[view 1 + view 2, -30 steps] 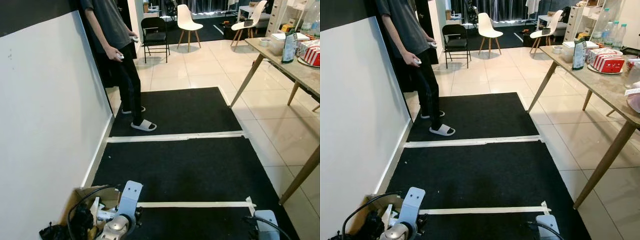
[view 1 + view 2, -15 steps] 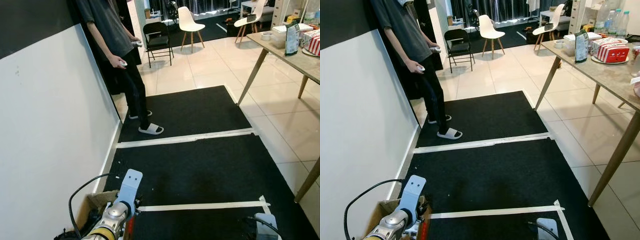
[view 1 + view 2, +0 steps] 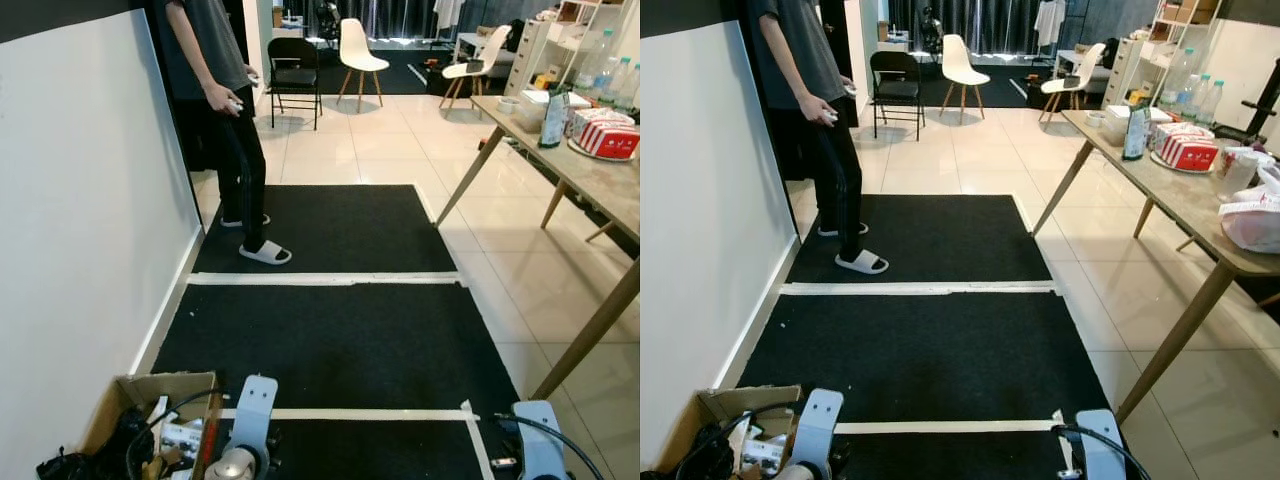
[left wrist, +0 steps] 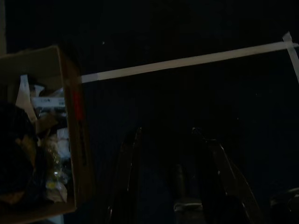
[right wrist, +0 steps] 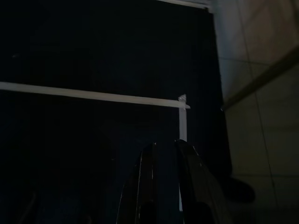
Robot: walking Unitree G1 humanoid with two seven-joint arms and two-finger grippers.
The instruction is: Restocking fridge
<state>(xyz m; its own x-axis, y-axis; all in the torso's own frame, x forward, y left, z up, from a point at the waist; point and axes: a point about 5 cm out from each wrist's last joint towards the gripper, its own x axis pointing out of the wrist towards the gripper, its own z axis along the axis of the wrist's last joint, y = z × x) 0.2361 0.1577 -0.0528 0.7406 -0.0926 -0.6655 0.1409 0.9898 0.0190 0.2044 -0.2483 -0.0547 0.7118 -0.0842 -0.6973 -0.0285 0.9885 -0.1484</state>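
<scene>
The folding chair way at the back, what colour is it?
Black folding chair, clearest in the right eye view, beside a white chair.

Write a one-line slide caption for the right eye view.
Robot faces black floor mats taped in white, a person standing by the white wall, and a cluttered wooden table at right.

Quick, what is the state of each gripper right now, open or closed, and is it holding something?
Left gripper: open, holding nothing, hanging over the black mat.
Right gripper: fingers nearly together, nothing visible between them; whether fully shut cannot be told.
</scene>
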